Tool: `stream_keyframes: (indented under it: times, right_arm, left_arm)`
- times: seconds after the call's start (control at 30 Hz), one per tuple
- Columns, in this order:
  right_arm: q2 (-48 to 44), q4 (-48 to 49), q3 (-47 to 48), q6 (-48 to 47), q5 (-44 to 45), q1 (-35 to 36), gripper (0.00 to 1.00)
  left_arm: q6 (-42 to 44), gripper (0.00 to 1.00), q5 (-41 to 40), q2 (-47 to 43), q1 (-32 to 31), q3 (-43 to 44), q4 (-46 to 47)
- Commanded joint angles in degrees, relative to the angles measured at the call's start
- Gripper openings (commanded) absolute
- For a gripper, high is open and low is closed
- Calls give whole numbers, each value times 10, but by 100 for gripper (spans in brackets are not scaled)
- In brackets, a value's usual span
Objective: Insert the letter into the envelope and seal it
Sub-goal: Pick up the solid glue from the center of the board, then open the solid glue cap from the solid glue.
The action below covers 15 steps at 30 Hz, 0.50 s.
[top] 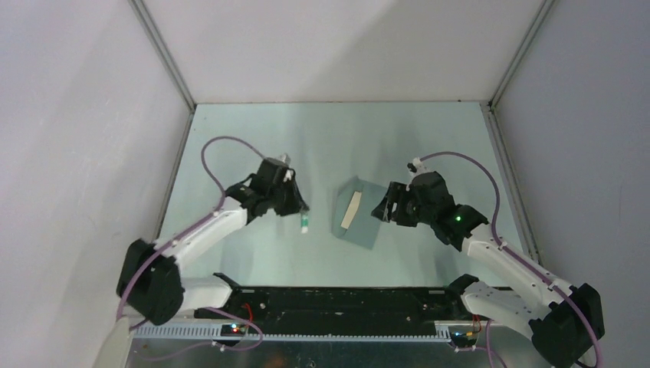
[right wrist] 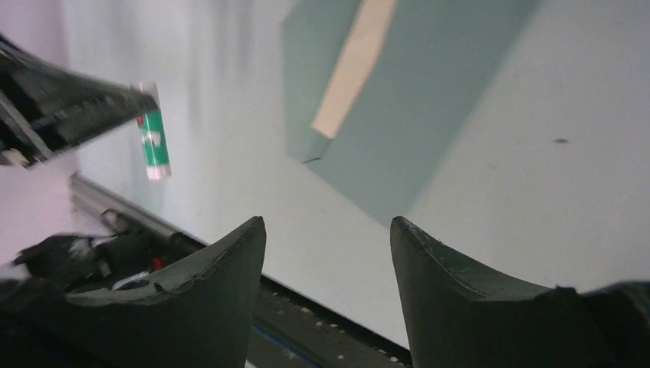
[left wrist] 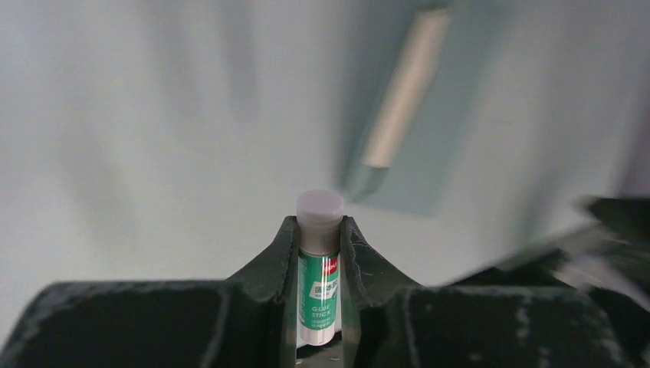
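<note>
The teal-grey envelope (top: 362,225) lies flat at the table's middle. Only a narrow tan strip of the letter (top: 352,207) shows near its left edge; the envelope covers the rest. My left gripper (top: 301,208) hovers left of the envelope, shut on a green-and-white glue stick (left wrist: 319,268) whose pale round end pokes past the fingertips (left wrist: 285,238). From the right wrist view the stick (right wrist: 153,138) hangs over the table. My right gripper (top: 381,208) stands open and holds nothing, just off the envelope's right edge, with the envelope (right wrist: 418,92) and the letter strip (right wrist: 355,65) ahead of it.
A black rail (top: 329,299) runs along the near table edge between the arm bases. Grey walls close in the table on the left, right and back. Purple cables loop above both wrists.
</note>
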Motion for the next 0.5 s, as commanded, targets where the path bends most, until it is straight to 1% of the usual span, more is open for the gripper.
stream_keyframes:
  times: [0.0, 0.07, 0.1, 0.2, 0.37, 0.47]
  right_arm:
    - [13, 138, 29, 10, -147, 22, 64]
    - [18, 201, 29, 9, -169, 50, 65]
    - [19, 220, 29, 8, -171, 61, 65]
    - [29, 304, 29, 11, -186, 93, 65]
    - [31, 386, 18, 25, -188, 108, 68]
    - [43, 431, 16, 34, -192, 112, 69]
  left_arm:
    - [33, 10, 135, -78, -3, 89, 59]
    - [26, 8, 180, -93, -3, 101, 91]
    - [18, 6, 190, -102, -3, 104, 111]
    - [0, 3, 232, -115, -3, 107, 158]
    - [-39, 3, 268, -143, -3, 95, 215]
    - [-76, 3, 290, -153, -4, 79, 280]
